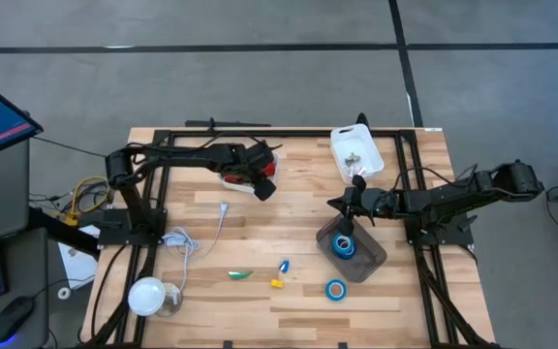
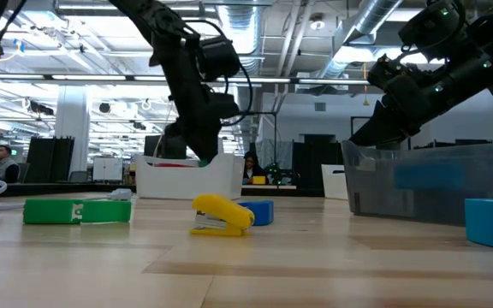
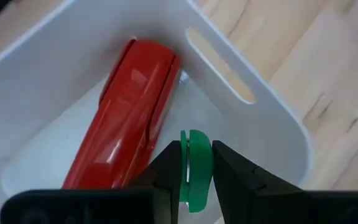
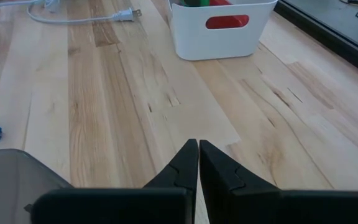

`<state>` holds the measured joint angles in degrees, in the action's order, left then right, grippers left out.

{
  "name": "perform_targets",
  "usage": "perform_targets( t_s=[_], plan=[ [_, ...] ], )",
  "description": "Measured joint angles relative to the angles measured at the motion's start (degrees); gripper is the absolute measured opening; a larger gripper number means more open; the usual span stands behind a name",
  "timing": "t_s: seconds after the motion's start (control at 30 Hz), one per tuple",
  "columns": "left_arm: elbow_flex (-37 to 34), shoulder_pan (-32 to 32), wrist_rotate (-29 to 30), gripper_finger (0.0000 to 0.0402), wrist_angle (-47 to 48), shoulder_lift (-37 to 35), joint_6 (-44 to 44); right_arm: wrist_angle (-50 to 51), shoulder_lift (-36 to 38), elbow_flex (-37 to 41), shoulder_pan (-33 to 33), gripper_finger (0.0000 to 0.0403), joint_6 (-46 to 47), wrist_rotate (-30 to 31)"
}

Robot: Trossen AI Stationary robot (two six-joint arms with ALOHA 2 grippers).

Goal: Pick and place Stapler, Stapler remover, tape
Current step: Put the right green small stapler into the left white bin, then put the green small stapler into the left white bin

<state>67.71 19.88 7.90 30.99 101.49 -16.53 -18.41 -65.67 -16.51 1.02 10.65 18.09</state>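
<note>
Left gripper (image 3: 191,171) holds a small green piece (image 3: 194,168) over the white bin (image 3: 253,118), beside the stapler (image 3: 129,118), apparently for release. Right gripper (image 4: 197,158) closed, empty, above the grey tray (image 1: 368,260).

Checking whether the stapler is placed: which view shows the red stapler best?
The left wrist view: the stapler lies in the white bin, most of its length visible, beside the left gripper shut on a green piece. The right wrist view shows red through the bin's handle slot; high and low views show only slivers.
</note>
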Motion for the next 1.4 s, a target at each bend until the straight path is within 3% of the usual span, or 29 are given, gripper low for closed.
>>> perform_targets(
  t_s=[0.27, 0.67, 1.03, 1.2, 1.4],
  plan=[
    [-0.1, 1.31, -2.82, 0.0068, -2.13, 2.28, -0.06, 0.03, 0.0, 0.0, 0.02, 0.0008, -0.02, 0.0],
    [-0.1, 1.09, -2.7, 0.0124, -2.93, 2.25, -0.22, 0.17, -0.02, 0.0, 0.0, 0.0008, -0.02, 0.0],
    [-0.1, 1.46, -2.57, 0.0149, -3.85, 2.23, 1.27, 0.18, -0.02, 0.0, 0.0, 0.0008, -0.02, 0.0],
    [-0.1, 1.46, -2.49, 0.0138, -4.01, 0.15, 3.91, 0.22, 0.0, 0.0, 0.02, 0.0008, -0.02, 0.0],
    [0.01, 1.0, -1.27, 0.0102, -3.87, -8.61, 4.17, 0.22, -0.01, 0.0, 0.01, 0.0008, -0.02, 0.0]
  ],
)
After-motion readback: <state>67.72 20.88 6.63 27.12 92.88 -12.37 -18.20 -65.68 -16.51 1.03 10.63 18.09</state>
